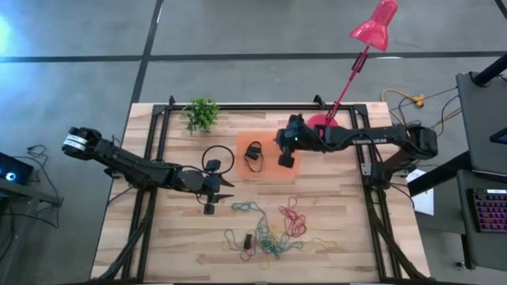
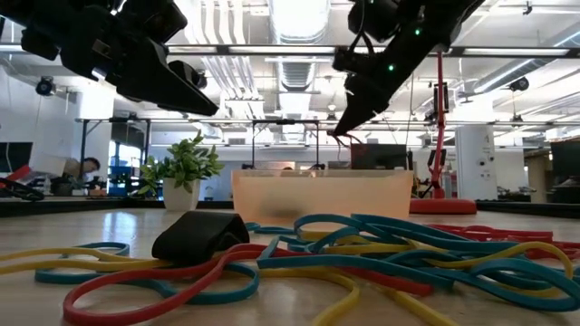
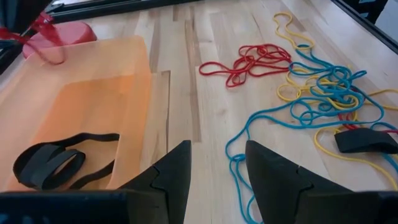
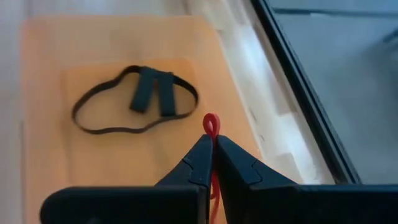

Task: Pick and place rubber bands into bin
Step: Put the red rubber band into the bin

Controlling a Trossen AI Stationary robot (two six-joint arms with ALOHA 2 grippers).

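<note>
Rubber bands (image 1: 269,229) in red, blue, yellow and green lie tangled on the wooden table near its front edge, filling the foreground of the low view (image 2: 362,244). The orange bin (image 1: 242,170) sits at mid-table with one black band (image 1: 253,154) lying flat inside. My right gripper (image 4: 214,146) hovers above the bin's right part, shut on a red band. My left gripper (image 3: 217,155) is open, well above the table just left of the pile and near the bin's front edge; a blue band (image 3: 239,155) lies under its fingertips. My right gripper pinches a red rubber band (image 4: 211,124) between its two fingertips, coming from above and pointing down over the bin (image 4: 93,155). A small loop of it pokes out past the tips. The band is lifted clear and hangs above the bin (image 2: 317,195).
A small potted plant (image 1: 202,115) stands behind the bin to the left. A red desk lamp's base (image 1: 321,123) sits just behind the bin's right corner. A wide black strap (image 2: 199,237) lies in the pile. Bare wood shows along the table's left and right sides.
</note>
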